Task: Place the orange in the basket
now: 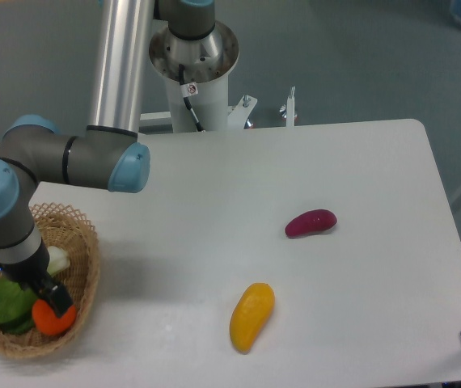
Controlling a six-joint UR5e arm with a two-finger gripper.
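— Camera view: where was the orange (52, 320)?
— Inside the basket (85, 267), beside green produce, under the pincer (47, 297); whether it gripped, I couldn't tell.
— Handling?
— Probably light, smooth, prone to roll; best gripped across its middle.

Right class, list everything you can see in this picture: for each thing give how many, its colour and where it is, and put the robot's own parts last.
basket: one, light tan wicker, left front corner of the table.
orange: one, orange-red, inside the basket, front part.
green vegetable: one, green, inside the basket, left of the orange.
white piece: one, whitish, inside the basket, behind the orange.
purple fruit: one, dark red-purple, on the table right of centre.
yellow fruit: one, yellow-orange, on the table near the front, centre.
table: one, white.
arm: one, grey with blue caps, reaching over the basket.
gripper: one, black, directly above the orange; open or shut unclear.
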